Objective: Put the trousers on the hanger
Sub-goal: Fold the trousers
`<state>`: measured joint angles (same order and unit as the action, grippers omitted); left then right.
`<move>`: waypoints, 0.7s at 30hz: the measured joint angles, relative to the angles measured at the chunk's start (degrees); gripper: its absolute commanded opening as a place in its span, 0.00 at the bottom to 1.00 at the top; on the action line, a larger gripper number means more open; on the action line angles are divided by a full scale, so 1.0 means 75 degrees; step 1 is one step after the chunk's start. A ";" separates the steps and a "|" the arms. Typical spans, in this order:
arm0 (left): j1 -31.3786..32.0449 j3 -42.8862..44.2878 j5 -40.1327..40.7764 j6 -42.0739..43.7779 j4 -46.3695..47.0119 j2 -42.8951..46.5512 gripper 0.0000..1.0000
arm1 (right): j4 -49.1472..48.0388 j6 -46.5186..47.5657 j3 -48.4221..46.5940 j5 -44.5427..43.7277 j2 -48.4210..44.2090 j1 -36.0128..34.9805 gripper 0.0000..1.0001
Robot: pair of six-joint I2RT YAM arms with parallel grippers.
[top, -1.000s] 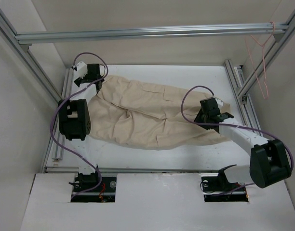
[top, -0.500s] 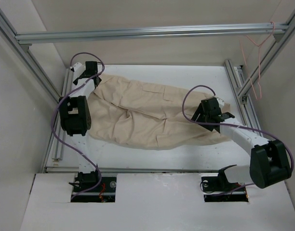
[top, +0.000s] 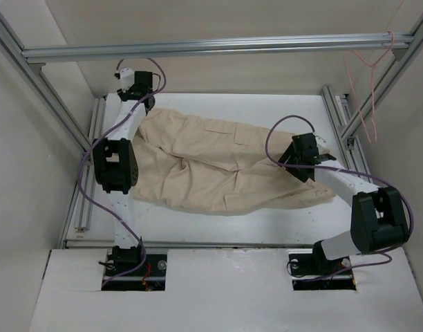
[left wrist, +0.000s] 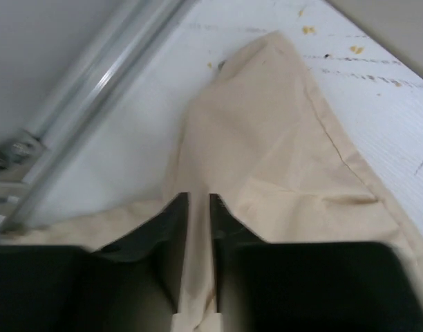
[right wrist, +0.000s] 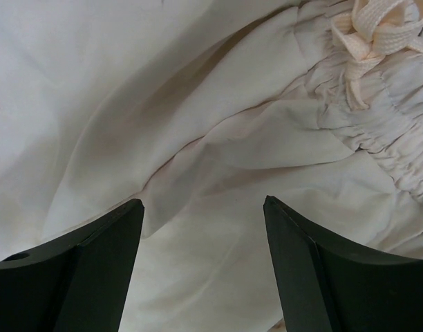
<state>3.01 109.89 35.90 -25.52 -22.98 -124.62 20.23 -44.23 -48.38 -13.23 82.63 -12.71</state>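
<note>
The beige trousers (top: 218,162) lie spread across the white table, legs to the left and waist to the right. My left gripper (top: 143,102) is at the far left corner. In the left wrist view it (left wrist: 199,202) is shut on a narrow fold of the trousers' leg end (left wrist: 267,138). My right gripper (top: 293,164) is open over the waist end. In the right wrist view its jaws (right wrist: 201,204) stand wide apart just above wrinkled cloth (right wrist: 218,138), beside the elastic waistband and drawstring (right wrist: 377,34). The pink wire hanger (top: 367,76) hangs from the frame at the upper right.
Aluminium frame rails run along the table's left edge (top: 83,200) and right edge (top: 339,114), and a crossbar (top: 211,47) spans the back. Purple cables (top: 277,135) loop from both arms. A rail also shows in the left wrist view (left wrist: 94,90).
My left arm has reached toward the far edge, drawing the trouser leg end with it. My right gripper has shifted slightly toward the far edge over the waist.
</note>
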 measured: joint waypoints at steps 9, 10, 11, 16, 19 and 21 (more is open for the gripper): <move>0.0726 -0.0254 0.1335 0.2518 0.0283 0.0481 0.83 | -0.0207 -0.0111 0.0000 0.0047 0.0152 0.0000 0.81; 0.0659 -0.0458 0.1300 0.2544 0.0286 0.0484 0.81 | -0.0210 -0.0108 -0.0003 0.0047 0.0146 0.0000 0.78; 0.0554 -0.0688 0.1192 0.2524 0.0289 0.0484 0.80 | -0.0213 -0.0108 -0.0006 0.0050 0.0146 0.0000 0.75; -0.0219 -0.1792 -0.0023 0.1276 0.0230 0.0717 0.66 | -0.0216 -0.0090 -0.0029 0.0052 0.0146 -0.0140 0.67; -0.0685 -0.2754 -0.0842 0.0038 0.0510 0.1405 0.68 | -0.0219 -0.0076 -0.0029 0.0058 0.0146 -0.0388 0.66; -0.0921 -0.3430 -0.1192 -0.0653 0.0822 0.2052 0.73 | -0.0221 -0.0070 -0.0029 0.0079 0.0146 -0.0522 0.66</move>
<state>-3.90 84.16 26.96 -30.41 -16.82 -109.23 18.57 -44.75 -48.60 -12.64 83.72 -16.62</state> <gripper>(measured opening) 0.694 0.665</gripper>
